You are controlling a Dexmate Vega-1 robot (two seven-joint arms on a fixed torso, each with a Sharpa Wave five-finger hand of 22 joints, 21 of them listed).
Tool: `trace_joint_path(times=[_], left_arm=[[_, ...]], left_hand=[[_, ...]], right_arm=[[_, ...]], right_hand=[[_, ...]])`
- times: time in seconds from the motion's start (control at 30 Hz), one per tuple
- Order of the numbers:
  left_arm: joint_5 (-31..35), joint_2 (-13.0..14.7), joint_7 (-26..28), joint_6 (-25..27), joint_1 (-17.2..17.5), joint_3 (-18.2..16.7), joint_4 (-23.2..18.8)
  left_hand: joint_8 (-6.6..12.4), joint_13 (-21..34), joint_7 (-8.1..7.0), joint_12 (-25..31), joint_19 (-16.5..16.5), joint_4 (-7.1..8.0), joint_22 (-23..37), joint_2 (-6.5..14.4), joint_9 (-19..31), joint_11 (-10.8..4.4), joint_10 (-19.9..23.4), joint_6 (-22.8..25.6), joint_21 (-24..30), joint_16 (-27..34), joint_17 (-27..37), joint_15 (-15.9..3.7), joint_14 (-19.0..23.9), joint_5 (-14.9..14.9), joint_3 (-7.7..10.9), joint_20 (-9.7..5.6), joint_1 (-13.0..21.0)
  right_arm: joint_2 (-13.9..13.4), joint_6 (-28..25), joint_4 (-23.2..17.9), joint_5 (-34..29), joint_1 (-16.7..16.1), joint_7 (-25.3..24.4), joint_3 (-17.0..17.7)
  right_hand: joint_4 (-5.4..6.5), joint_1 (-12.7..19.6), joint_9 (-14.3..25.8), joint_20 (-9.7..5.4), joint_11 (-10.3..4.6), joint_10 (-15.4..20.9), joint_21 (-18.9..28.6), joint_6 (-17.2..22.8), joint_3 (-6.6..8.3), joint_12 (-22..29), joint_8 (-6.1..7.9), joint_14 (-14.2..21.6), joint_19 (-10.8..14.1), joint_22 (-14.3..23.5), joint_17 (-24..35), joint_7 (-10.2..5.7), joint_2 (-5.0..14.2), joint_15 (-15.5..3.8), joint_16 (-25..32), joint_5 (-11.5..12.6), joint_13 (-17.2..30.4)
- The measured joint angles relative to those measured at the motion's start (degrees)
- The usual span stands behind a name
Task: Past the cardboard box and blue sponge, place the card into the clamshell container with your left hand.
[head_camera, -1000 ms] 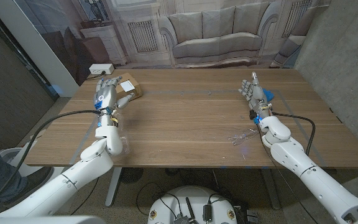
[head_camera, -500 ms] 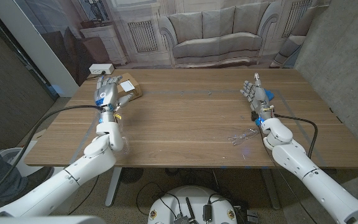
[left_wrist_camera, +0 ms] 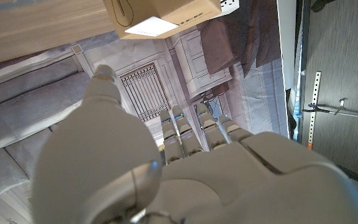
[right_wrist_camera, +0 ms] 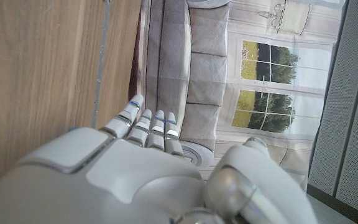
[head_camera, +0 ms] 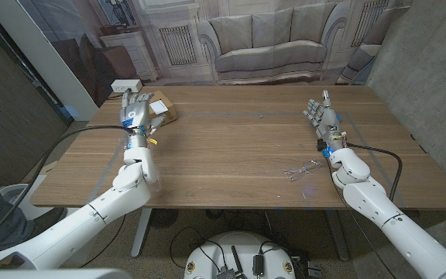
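While its fingers stand spread, the left hand point(head_camera: 134, 114) hovers empty beside the cardboard box point(head_camera: 162, 109).

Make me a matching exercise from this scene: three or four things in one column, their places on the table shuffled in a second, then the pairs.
Things:
1. cardboard box
2. left hand
3. right hand
4. clear plastic piece

Places:
A. near the table's front edge, beside the right forearm
B. far left corner of the table
C. right side of the table, fingers pointing away
D. just left of the box

Pairs: 1-B, 2-D, 3-C, 4-A
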Motion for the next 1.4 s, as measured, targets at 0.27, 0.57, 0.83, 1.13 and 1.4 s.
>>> trace_joint_path(times=[0.27, 0.57, 0.83, 1.13, 1.4], left_arm=[[1.8, -1.5, 1.7, 2.3, -1.4, 1.7, 2.5], [2.2, -2.3, 3.0, 3.2, -2.6, 2.9, 5.0], [3.1, -1.9, 2.2, 5.7, -3.7, 4.4, 6.0], [3.9, -1.4, -0.1, 8.2, -5.3, 6.3, 6.9], [4.0, -2.2, -0.8, 9.2, -6.9, 7.5, 8.7]], left_hand=[[-0.44, 0.0, 0.89, 0.0, -2.0, 0.48, 0.0, 0.7, 0.0, 0.15, 2.4, 2.4, 0.0, 0.3, 0.3, 0.00, 0.0, -0.4, -0.01, 5.71, 0.7], [-0.43, 0.0, 0.35, 0.0, -2.0, 0.48, 0.0, 0.9, 0.0, 0.15, 2.4, 2.9, 0.0, 0.3, 0.3, 0.00, 0.4, -0.6, -0.01, 5.69, 1.1], [-0.43, 0.0, -0.25, -0.3, -2.6, 0.48, 0.0, 0.8, 0.0, -0.16, 2.7, 3.5, 0.0, 0.3, 0.3, 0.00, 0.4, -0.7, -0.01, 3.82, 1.4], [-0.43, 0.0, -0.95, -0.3, -2.8, 0.50, 0.0, 0.8, 0.0, 0.24, 3.1, 4.2, 0.0, 0.3, 0.3, 0.00, 0.4, -0.7, -0.04, 2.99, 1.4], [-0.43, 0.0, -0.84, -0.3, -2.9, 0.71, 0.0, 1.1, 0.0, 0.01, 3.8, 4.7, 0.0, 0.3, 0.3, 0.00, 0.4, -1.1, -0.25, 2.90, 1.7]], right_arm=[[-0.8, 0.8, -2.5, 0.5, -2.2, -0.9, 1.8], [-1.0, 0.8, -3.9, 0.5, -3.4, -2.5, 2.8], [-0.9, 0.8, -4.9, 0.4, -4.2, -3.3, 3.4], [-0.9, 0.8, -5.6, 0.2, -4.8, -4.0, 3.8], [-0.9, 0.5, -6.3, 0.0, -5.3, -4.5, 4.1]], right_hand=[[0.00, 0.0, 0.0, 0.00, 0.00, 0.0, 0.0, 0.0, 0.00, 0.0, 0.00, 0.0, 0.0, 0.0, 0.0, 0.00, 0.00, 0.00, 0.0, 0.0, 0.0], [-0.23, 0.0, 0.0, 0.00, 0.00, 0.0, 0.0, 0.0, -0.22, 0.0, 0.00, 0.0, 0.0, 0.0, 0.0, 0.00, -0.01, 0.00, 0.0, 0.0, 0.0], [-0.07, 0.0, 0.0, 0.00, 0.00, 0.0, -0.4, 0.0, -0.40, 0.0, 0.00, 0.0, 0.0, 0.0, 0.0, 0.00, -0.01, 0.00, 0.0, 0.0, 0.0], [-0.07, 0.0, 0.0, 0.32, 0.00, 0.0, -0.4, 0.0, -0.40, 0.0, 0.00, 0.2, 0.3, 0.0, 0.0, 0.00, -0.01, 0.20, 0.0, 0.0, 0.0], [-0.07, 0.0, 0.0, 0.32, 0.00, 0.0, -0.4, 0.3, -0.40, 0.0, 0.00, 0.2, 0.3, 0.3, 0.0, -0.31, -0.01, 0.20, 0.0, -0.2, 0.0]])
